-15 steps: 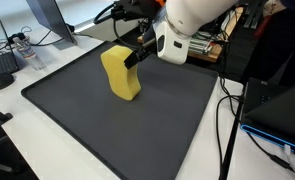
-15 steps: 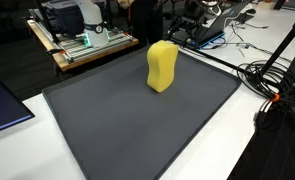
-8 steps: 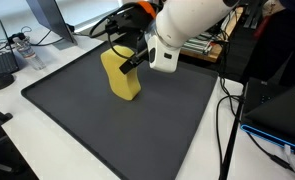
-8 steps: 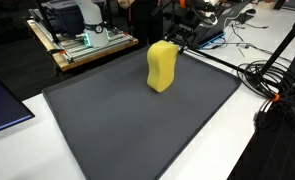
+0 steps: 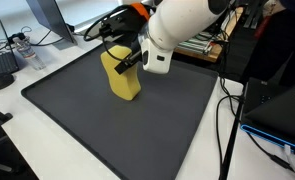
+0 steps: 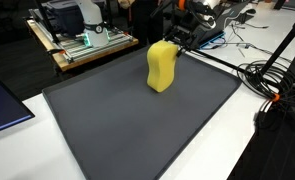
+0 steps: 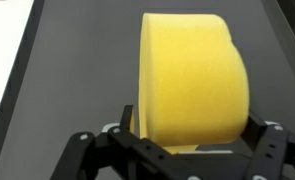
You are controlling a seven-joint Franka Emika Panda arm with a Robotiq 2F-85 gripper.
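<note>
The gripper [image 5: 122,60] has been moved leftward in the frame over the yellow sponge [image 5: 121,82], fingers set apart astride it, nothing clamped yet.

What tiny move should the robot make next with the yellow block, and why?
Probably shut the end effector on the yellow block: in the wrist view its open fingers sit either side of the block, which stands on the dark mat.

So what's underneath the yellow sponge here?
The sponge stands upright on the dark mat; nothing else shows under it. The patch of mat beneath its base is covered, so I cannot see it.
</note>
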